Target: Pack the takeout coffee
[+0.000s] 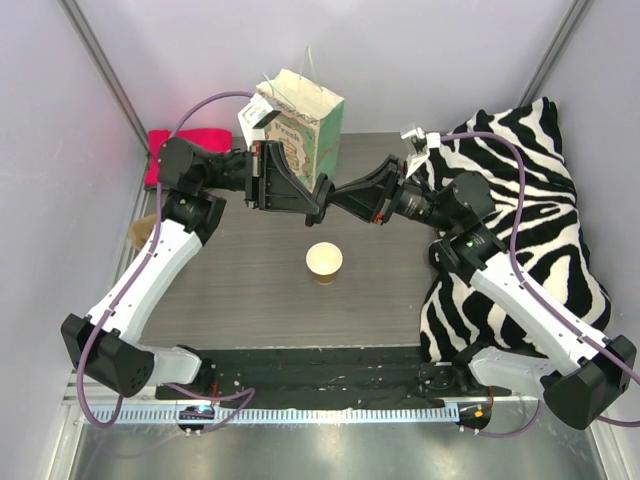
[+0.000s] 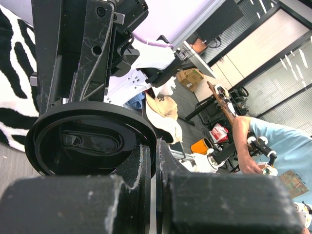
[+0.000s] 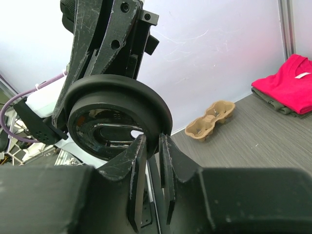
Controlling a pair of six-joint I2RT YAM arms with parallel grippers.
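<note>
L end effector (image 2: pixel 155 148) clamps round black plastic lid (image 2: pixel 90 141); R end effector (image 3: pixel 152 141) narrow astride rim, grip unclear. Looks light, flexy, so pinch rim only.

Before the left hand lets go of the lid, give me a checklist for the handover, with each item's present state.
1. Grip of the left hand on the rim of the lid: ok, pinched shut.
2. Fingers of the right hand on either side of the lid's rim: ok.
3. Firm clamp by the right hand: cannot tell.
4. The cup upright and uncovered: ok.
5. Lid seated on the cup: not ok, it is held in the air between both hands.
6. The bag upright beyond the hands: ok. Whether its mouth is open enough: cannot tell.
</note>
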